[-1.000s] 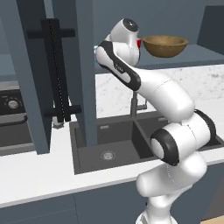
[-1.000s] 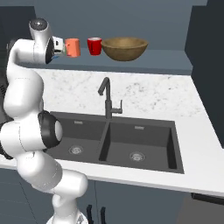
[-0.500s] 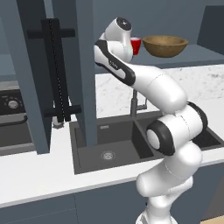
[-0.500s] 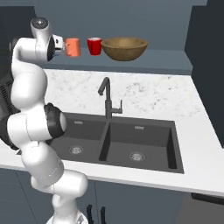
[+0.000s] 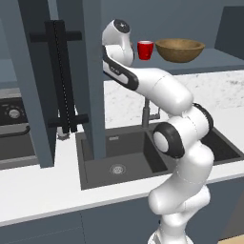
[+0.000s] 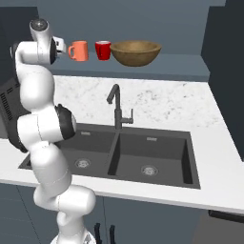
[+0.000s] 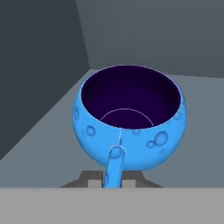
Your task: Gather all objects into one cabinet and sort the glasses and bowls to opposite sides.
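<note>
In the right base view your gripper sits at the far left end of the cabinet shelf, raised to shelf height just beside the orange cup. The hand view shows what it carries: the blue cup, round and glossy with a dark inside, its short handle running down between the finger tips. The jaws are closed tight on that handle, so treat the cup as held by a thin edge only. Whether its base rests on the shelf cannot be told.

Moving right along the shelf, the orange cup stands upright, the red cup just beside it, and the wooden bowl close to the red cup's right. All three sit toward the left part of the shelf, and the right part is bare.

Judgement: the bowl belongs on one side and the cups on the other, and the blue cup is now at the cups' end. You should set it down here, beside the other cups.

If you set it down, lower until the base seats flat, keep it level, and open only once it is steady. Watch the orange cup's handle, which points toward your hand. A nudge there could tip it.
</note>
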Robot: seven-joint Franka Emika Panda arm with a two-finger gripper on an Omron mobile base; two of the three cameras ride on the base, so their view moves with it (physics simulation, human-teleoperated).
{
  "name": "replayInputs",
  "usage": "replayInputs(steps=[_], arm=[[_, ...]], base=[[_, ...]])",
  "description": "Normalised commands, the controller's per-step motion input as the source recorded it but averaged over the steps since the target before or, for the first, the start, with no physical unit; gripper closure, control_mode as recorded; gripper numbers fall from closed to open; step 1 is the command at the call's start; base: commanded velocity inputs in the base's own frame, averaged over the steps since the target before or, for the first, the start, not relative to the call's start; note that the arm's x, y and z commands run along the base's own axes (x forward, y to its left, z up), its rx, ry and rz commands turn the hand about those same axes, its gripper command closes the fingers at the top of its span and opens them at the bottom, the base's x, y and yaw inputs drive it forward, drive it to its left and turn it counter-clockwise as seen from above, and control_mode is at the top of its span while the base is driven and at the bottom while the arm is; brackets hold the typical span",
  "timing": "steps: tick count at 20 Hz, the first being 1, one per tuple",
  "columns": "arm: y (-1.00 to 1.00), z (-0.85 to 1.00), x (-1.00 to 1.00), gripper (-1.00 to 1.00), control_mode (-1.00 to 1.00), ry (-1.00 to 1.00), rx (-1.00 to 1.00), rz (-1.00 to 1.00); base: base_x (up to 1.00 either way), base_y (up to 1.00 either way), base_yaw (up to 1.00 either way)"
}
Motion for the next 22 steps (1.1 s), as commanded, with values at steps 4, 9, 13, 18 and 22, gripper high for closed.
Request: replayInputs(steps=[4,9,13,18,22], arm=[[0.34,0.0,0.33,1.0,-1.0,0.0,0.0,0.0],[0.17,0.0,0.09,-1.0,-1.0,0.0,0.0,0.0],[0.0,0.0,-0.01,-1.0,-1.0,0.0,0.0,0.0],[-0.11,0.0,-0.34,-1.0,-1.0,0.0,0.0,-0.05],[-0.29,0.0,-0.75,-1.0,-1.0,0.0,0.0,-0.12]], base=[[0.0,0.0,0.0],[0.0,0.0,0.0],[0.0,0.0,0.0],[0.0,0.0,0.0],[0.0,0.0,0.0]])
